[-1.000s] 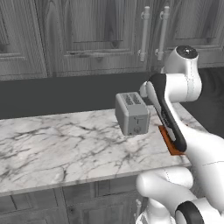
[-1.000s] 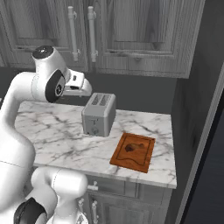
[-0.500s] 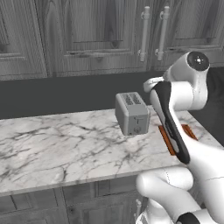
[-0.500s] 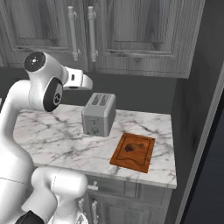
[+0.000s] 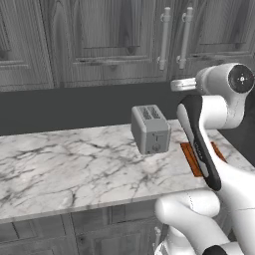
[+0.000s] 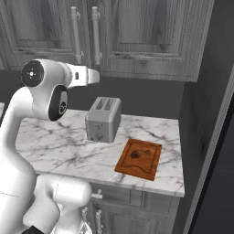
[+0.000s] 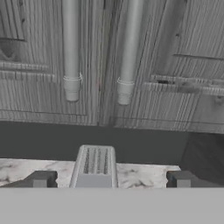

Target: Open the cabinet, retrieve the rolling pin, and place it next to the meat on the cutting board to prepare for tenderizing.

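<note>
The grey wooden cabinet (image 5: 124,40) hangs above the counter with both doors shut. Its two pale bar handles (image 7: 71,52) (image 7: 129,52) stand side by side straight ahead in the hand view. My gripper (image 7: 111,180) is open and empty, held in the air short of the handles and a little below their lower ends. The orange-brown cutting board (image 6: 139,159) lies on the counter right of the toaster, with the dark meat (image 6: 136,154) on it. In the left base view my arm partly covers the board (image 5: 191,158). The rolling pin is hidden.
A grey two-slot toaster (image 6: 104,119) stands on the marble counter (image 5: 60,164), below and ahead of my hand. A tall dark panel (image 6: 205,114) closes the counter's right end. The left stretch of the counter is bare marble.
My arm has drawn back and the hand has tilted up toward the cabinet handles. The jaws have stayed wide apart.
</note>
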Tool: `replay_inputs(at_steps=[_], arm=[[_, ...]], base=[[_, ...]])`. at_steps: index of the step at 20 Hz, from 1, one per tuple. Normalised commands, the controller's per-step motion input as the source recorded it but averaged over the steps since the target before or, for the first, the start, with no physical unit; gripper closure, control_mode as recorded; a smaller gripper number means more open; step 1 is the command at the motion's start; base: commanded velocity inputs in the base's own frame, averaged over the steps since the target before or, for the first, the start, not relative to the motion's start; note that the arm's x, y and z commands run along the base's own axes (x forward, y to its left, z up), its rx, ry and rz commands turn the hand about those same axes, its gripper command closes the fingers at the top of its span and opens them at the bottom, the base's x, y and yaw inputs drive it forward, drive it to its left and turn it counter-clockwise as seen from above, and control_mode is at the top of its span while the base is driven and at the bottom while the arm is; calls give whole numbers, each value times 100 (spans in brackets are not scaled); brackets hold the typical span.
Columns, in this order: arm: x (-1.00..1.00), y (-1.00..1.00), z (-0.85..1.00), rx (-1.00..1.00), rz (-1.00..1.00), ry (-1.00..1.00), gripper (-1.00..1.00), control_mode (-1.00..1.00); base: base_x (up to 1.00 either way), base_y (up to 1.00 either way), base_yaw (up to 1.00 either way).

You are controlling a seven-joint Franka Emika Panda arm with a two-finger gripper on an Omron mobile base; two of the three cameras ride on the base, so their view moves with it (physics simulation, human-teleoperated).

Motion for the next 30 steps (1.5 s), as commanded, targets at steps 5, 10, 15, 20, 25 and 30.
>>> replay_inputs(at_steps=[5, 10, 15, 20, 25, 30], arm=[[0, -10, 43, 0, 0, -32, -100, -100], [0, -7, 47, 1, 1, -29, -100, -100], [11, -6, 41, 3, 1, -24, -100, -100], [16, -3, 10, 2, 2, -3, -100, -100], [20, -3, 0, 0, 1, 1, -100, -100], [27, -15, 0, 3, 5, 0, -100, -100]], base=[[0, 0, 0], [0, 0, 0], [0, 0, 0], [0, 0, 0], [0, 0, 0], [0, 0, 0]])
